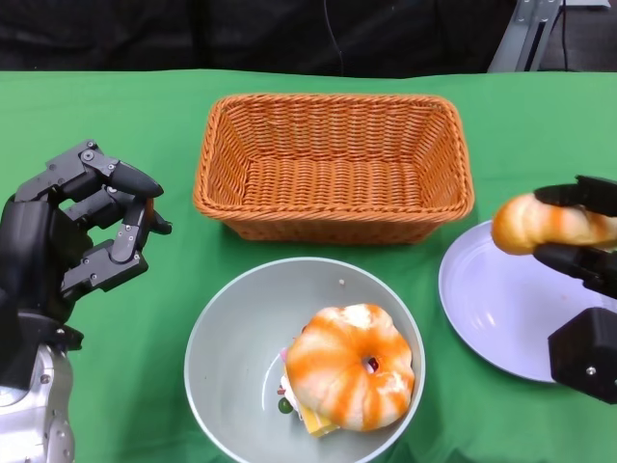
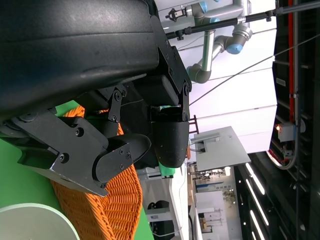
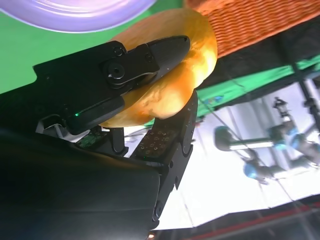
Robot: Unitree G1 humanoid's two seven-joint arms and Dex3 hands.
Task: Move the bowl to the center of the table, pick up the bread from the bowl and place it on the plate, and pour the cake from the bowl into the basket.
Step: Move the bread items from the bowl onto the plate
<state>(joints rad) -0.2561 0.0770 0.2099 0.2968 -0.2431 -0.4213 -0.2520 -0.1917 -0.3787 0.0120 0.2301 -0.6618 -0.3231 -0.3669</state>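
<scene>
The grey-green bowl (image 1: 231,357) stands at the front middle of the green table, its rim (image 2: 30,222) also in the left wrist view. In it lies an orange-and-white striped ring cake (image 1: 352,378) over a smaller piece. My right hand (image 1: 583,260) holds the golden bread (image 1: 540,224) above the white plate (image 1: 492,309) at the right; the right wrist view shows the bread (image 3: 175,75) pinched between black fingers (image 3: 145,60), with the plate (image 3: 85,12) beyond. My left hand (image 1: 82,227) hovers left of the bowl, fingers curled, holding nothing.
An orange wicker basket (image 1: 333,164) stands behind the bowl, empty; its weave (image 3: 255,22) shows in the right wrist view and its wall (image 2: 107,210) in the left wrist view. Green cloth covers the table (image 1: 145,106).
</scene>
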